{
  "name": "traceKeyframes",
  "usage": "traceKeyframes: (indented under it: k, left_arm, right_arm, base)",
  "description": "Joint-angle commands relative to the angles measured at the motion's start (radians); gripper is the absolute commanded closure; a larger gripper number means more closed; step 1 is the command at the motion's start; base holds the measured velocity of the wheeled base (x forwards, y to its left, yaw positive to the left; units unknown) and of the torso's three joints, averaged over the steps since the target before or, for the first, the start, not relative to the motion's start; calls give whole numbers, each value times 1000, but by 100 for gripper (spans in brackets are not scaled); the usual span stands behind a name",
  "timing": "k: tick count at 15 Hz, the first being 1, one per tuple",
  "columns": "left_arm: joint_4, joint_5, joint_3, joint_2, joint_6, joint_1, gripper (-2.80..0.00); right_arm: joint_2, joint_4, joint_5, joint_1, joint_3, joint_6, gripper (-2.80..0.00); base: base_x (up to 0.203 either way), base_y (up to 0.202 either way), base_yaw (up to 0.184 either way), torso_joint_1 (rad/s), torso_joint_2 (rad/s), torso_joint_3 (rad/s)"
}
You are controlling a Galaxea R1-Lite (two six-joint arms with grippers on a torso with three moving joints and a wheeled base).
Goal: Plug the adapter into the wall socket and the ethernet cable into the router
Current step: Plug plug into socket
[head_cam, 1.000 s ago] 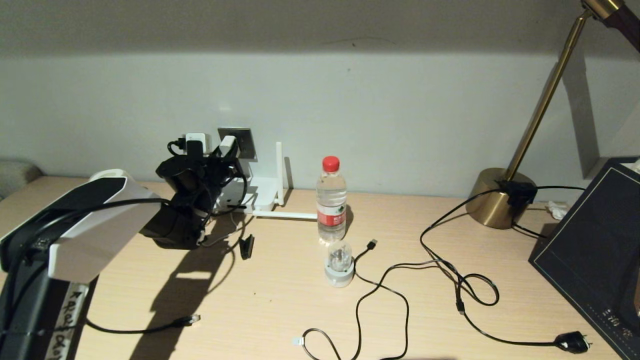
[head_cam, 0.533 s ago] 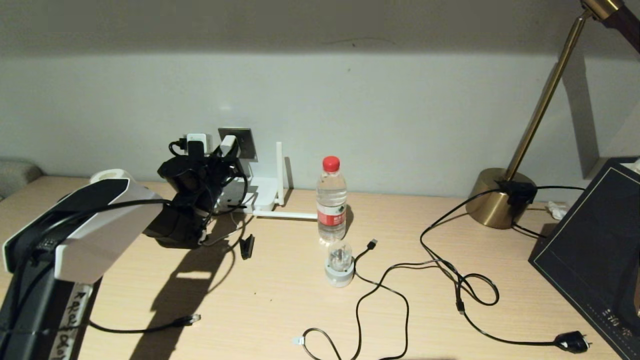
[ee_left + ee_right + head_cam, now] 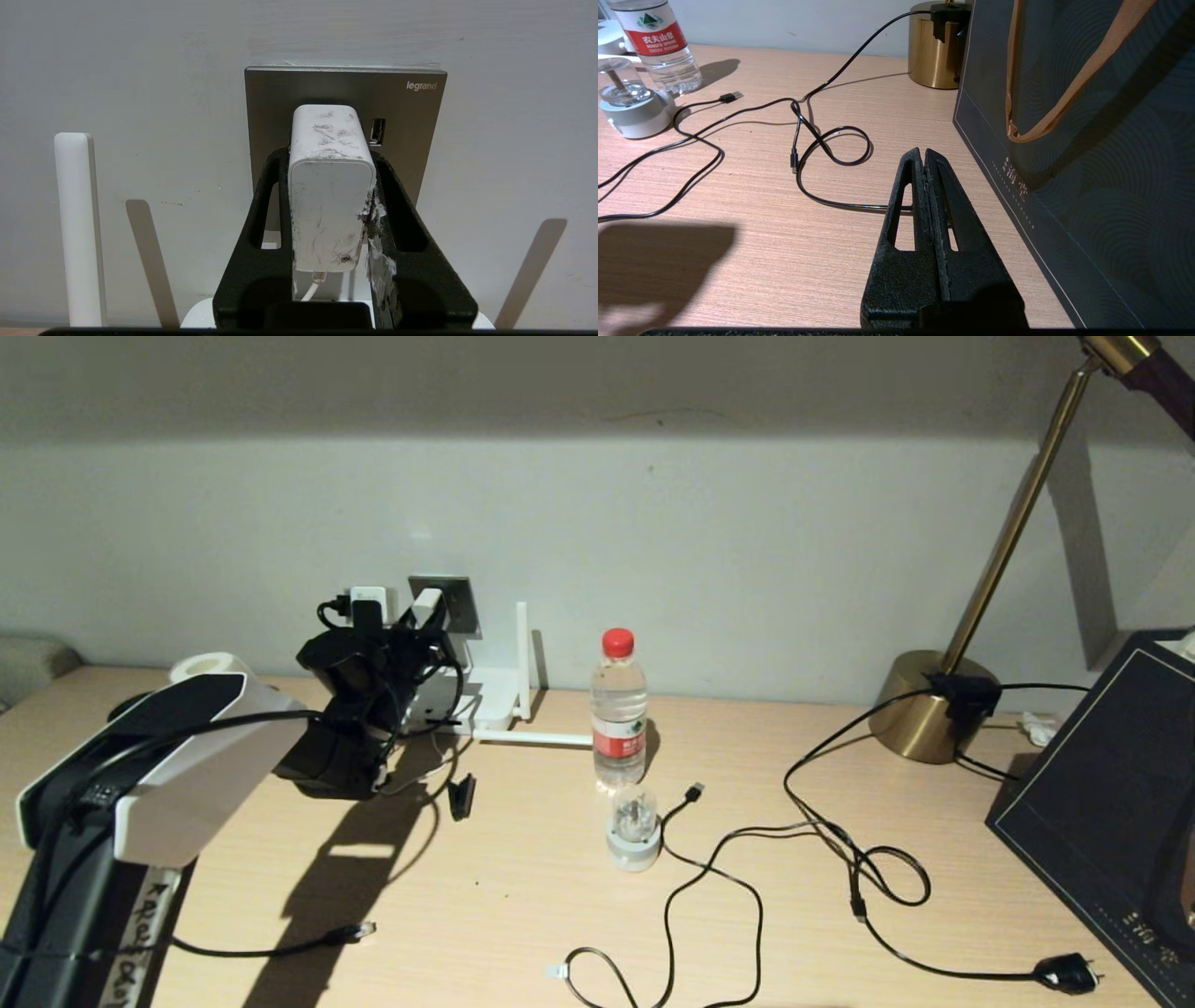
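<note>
At the upper left of the head view, the left gripper (image 3: 403, 627) clamps the adapter (image 3: 330, 186) between its two black fingers and holds it against the face of the wall socket (image 3: 411, 135); whether the prongs are seated cannot be seen, since the adapter's body hides the holes. The adapter's thin white cord (image 3: 312, 288) drops from its near end between the fingers. The right gripper (image 3: 924, 163) rests pinched together and empty low at the right of the desk (image 3: 523, 887), beside a dark paper bag (image 3: 1087, 140).

The risk, as it looks from here, is a skewed push: if the adapter sits tilted in the grip, the prongs could jam on the plate or the plug could slide in the fingers, whose inner pads look worn and flaky. Letting go too soon could leave it half in, with the cord's weight tugging it out.

The router (image 3: 490, 695) lies directly under the socket, its antennas (image 3: 79, 228) rising alongside, so the arm has little room below and to the sides. The ethernet cable (image 3: 271, 949) lies at the lower left of the head view, its plug end (image 3: 359, 930) on the desk, running under the left arm. A water bottle (image 3: 618, 709), a clear-domed gadget (image 3: 634, 826), loose black leads (image 3: 840, 859) and a brass lamp base (image 3: 920, 709) fill the middle and right.
</note>
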Motion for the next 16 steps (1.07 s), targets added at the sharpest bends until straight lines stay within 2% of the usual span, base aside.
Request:
traceKeyframes:
  k: [1,9,16]
  left_arm:
    - [0,1,-6,19,1,1,0]
    - [37,-4,-89,54,1,1,0]
    - [64,-1,-99,38,1,1,0]
  right_arm:
    - [2,-1,0,0,36,-1,0]
    - [2,-1,0,0,36,-1,0]
    - [2,-1,0,0,35,-1,0]
  base:
    - [0,0,0,0,0,0]
    - [0,0,0,0,0,0]
    - [0,0,0,0,0,0]
